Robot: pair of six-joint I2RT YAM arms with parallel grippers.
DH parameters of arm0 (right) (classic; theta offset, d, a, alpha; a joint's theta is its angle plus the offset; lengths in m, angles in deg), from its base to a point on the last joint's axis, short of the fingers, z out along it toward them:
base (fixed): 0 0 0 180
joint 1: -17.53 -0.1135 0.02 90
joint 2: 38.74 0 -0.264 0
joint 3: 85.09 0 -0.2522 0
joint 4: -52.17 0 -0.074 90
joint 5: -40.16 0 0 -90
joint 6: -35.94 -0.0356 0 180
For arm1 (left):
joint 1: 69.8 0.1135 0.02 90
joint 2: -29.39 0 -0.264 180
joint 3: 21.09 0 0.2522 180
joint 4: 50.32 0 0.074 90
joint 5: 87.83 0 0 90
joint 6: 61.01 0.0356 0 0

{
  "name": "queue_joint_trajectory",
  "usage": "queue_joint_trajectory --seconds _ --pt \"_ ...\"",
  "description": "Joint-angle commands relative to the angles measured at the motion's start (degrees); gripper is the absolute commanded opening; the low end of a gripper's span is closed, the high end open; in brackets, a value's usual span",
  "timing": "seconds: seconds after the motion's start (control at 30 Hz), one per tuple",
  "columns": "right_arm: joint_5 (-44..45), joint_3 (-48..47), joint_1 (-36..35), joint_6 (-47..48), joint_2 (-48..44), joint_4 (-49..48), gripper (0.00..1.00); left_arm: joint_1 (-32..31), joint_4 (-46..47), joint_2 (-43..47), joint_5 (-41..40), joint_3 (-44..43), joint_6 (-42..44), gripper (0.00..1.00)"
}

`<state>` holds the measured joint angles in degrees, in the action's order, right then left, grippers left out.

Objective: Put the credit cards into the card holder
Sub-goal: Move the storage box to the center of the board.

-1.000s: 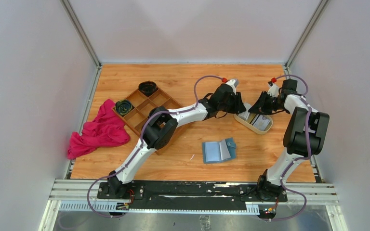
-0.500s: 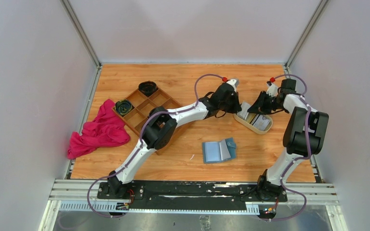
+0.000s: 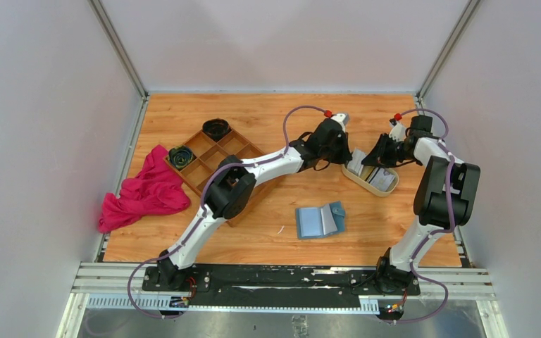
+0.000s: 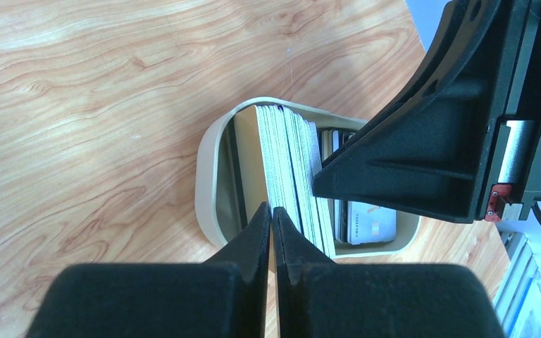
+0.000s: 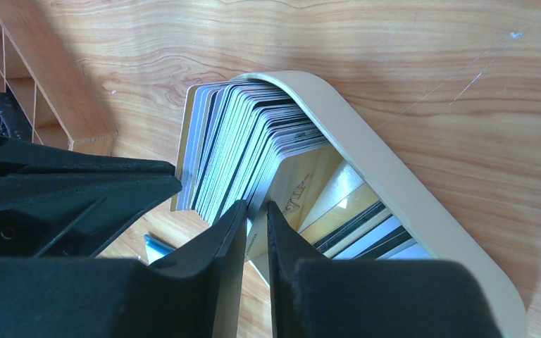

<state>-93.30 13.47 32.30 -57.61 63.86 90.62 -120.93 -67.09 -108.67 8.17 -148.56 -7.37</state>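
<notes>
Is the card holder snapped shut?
No, the card holder lies unfolded in the top view, its lighter inside facing up.

- The wooden table (image 3: 268,113) spreads out before me, pale orange grain, with white walls around it.
- On my left stands a brown wooden compartment tray (image 3: 234,144), set cornerwise on the table.
- A black round thing (image 3: 215,128) fills its far corner cell; a dark greenish round thing (image 3: 181,156) fills its left one.
- A crumpled magenta cloth (image 3: 144,191) lies just beside that tray, at the table's left edge.
- On my right, a cream oval tray (image 4: 204,183) rests flat on the wood.
</notes>
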Motion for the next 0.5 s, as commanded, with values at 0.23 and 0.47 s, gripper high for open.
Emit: queue_joint_trajectory --seconds 0.23,0.47 --pt "1.5 0.2 -1.7 1.6 2.3 4.4 0.20 -0.5 -3.1 -0.2 2.5 -4.7 0.7 0.42" --pt "1.5 0.1 -1.9 1.7 2.4 4.6 0.20 -0.5 -5.3 -4.5 4.7 -10.0 -0.5 0.46"
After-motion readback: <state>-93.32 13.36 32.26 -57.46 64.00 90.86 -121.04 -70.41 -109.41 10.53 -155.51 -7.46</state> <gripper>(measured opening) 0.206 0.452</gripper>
